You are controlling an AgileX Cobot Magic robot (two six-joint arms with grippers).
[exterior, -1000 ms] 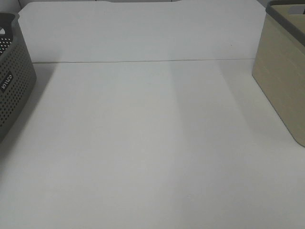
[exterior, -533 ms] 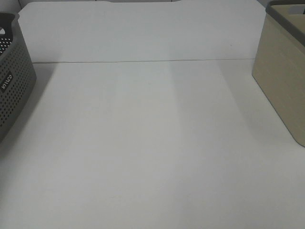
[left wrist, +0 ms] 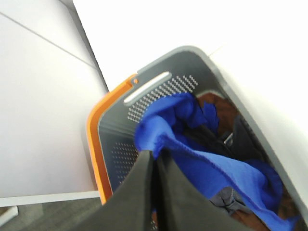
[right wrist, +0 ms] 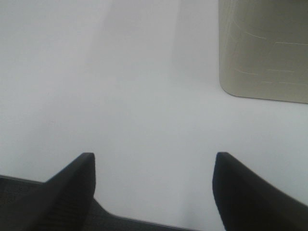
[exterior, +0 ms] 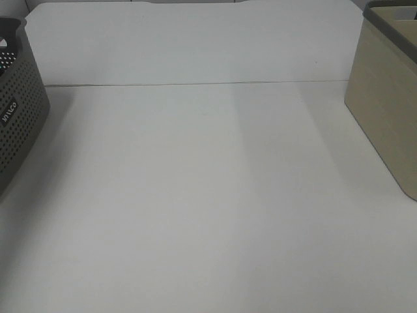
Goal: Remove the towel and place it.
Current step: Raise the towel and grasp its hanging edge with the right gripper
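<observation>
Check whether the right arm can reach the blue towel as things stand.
Probably not. The right claw hangs open over the table beside the beige basket; the blue towel lies inside the grey perforated basket at the opposite edge, pinched by the shut left claw.

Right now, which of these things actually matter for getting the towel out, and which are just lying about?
In the job:
- towel, blue
- left gripper, shut on it
- grey basket that it lies in

Just there:
- other clothes in that basket
- beige basket
- table
- right gripper, open and empty
</observation>
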